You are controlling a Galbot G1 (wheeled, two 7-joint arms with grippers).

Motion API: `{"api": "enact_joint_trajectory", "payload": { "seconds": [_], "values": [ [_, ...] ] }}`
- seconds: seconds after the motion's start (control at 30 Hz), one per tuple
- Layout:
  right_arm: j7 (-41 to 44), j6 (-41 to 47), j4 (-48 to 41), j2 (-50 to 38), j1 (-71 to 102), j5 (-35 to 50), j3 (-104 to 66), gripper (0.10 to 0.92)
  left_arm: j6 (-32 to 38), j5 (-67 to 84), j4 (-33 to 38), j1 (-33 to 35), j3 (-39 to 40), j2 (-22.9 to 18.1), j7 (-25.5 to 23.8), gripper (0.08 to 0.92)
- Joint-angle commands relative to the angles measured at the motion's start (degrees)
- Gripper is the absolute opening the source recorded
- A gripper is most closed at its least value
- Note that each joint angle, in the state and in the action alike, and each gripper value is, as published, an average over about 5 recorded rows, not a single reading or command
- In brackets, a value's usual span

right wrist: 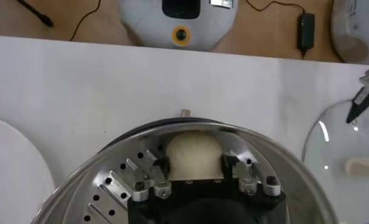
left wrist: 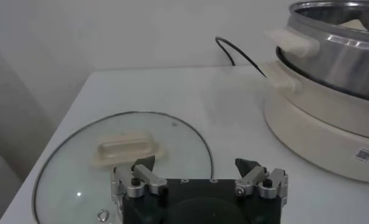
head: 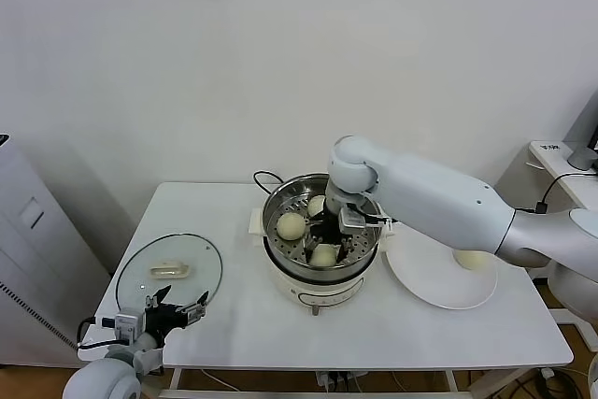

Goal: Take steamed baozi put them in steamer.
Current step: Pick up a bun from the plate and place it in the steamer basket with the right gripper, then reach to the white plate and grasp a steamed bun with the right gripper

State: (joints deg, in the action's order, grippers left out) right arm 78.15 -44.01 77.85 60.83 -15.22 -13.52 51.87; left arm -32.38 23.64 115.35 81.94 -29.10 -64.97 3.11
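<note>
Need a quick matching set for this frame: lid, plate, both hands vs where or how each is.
1 glass lid
2 left hand
3 right hand
4 white plate

A down inside the steamer, at a bun
B holds one baozi
C flat on the table, left of the steamer
D open, at the lid's near edge

Pairs: 1-C, 2-D, 3-A, 4-B

- We see a white table (head: 234, 324).
- On it we see the steamer (head: 318, 282) at centre, glass lid (head: 168, 273) flat to its left, white plate (head: 439, 277) to its right.
</note>
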Motion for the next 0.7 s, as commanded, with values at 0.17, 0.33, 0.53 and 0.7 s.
{"api": "enact_joint_trajectory", "payload": {
  "seconds": [0.17, 0.33, 0.53, 0.7],
  "values": [
    [0.3, 5.7, -7.5, -2.7, -5.2, 2.6, -6.9, 0.817, 0.0, 0.1, 0.1, -0.1, -0.1, 0.3, 0.0, 0.823],
    [0.7, 15.1, -13.2, -7.1, -9.8, 9.2, -6.2, 0.822, -0.1, 0.4, 0.3, 0.0, -0.5, 0.8, 0.0, 0.823],
    [1.5, 24.6, -19.0, -12.4, -12.0, 13.0, -2.3, 0.823, -0.1, 0.5, 0.5, 0.3, -0.7, 1.0, 0.0, 0.823],
    [1.7, 30.3, -22.8, -15.9, -10.7, 16.0, 0.5, 0.823, -0.1, 0.5, 0.6, 0.4, -0.8, 1.0, 0.0, 0.823]
  ]
}}
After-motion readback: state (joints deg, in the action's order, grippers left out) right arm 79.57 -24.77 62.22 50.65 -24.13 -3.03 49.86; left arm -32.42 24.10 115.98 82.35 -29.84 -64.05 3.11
